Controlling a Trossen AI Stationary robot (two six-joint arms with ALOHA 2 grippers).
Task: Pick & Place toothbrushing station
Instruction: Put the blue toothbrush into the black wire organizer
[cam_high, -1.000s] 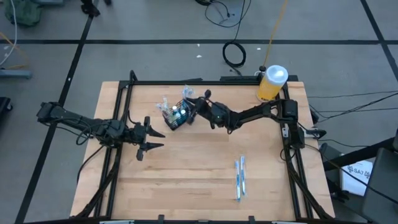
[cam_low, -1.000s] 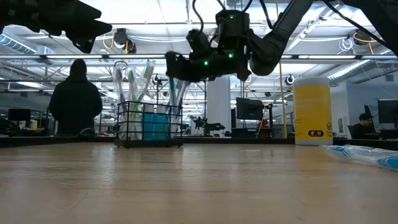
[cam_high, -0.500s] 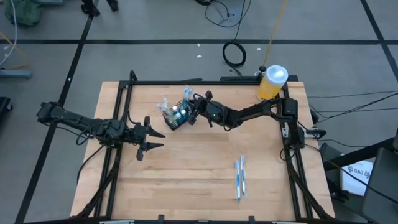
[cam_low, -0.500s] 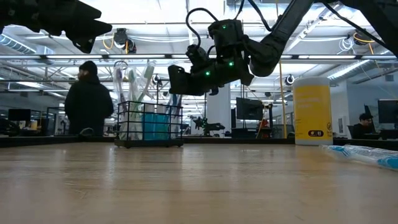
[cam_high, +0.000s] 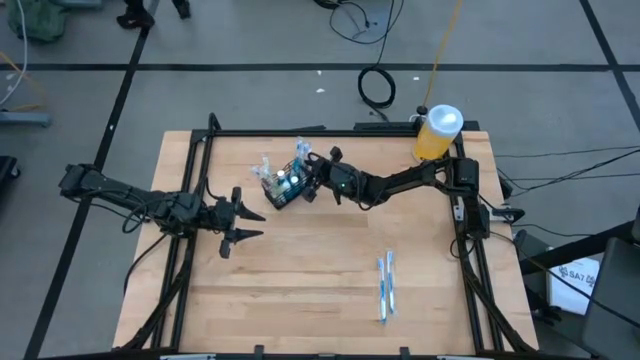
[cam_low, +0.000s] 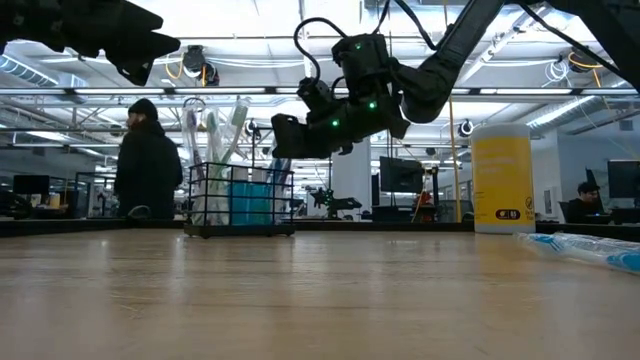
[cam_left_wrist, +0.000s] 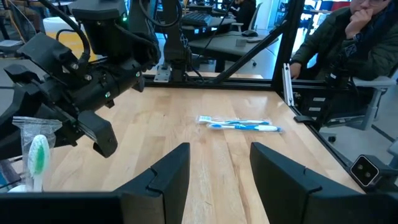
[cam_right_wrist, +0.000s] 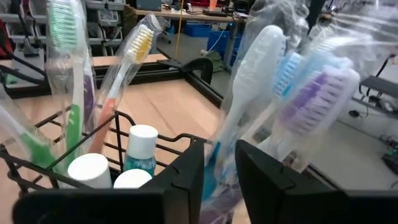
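Wooden table (cam_high: 320, 300) fills the scene, bounded by a black frame. Both dark arms reach inward over it. A yellow bottle (cam_high: 436, 135) with a white cap stands well behind the right arm's base, at the far corner. The toothbrushing station (cam_high: 284, 184), a black wire-mesh caddy holding wrapped toothbrushes and small tubes, stands upright just ahead of the right gripper (cam_high: 312, 178); that gripper's fingers are parted around a wrapped toothbrush at the caddy's rim, and whether they grip it cannot be told. The left gripper (cam_high: 246, 223) hovers spread apart, near the caddy, grasping nothing. Two packaged toothbrushes (cam_high: 385, 286) lie well away from both grippers.
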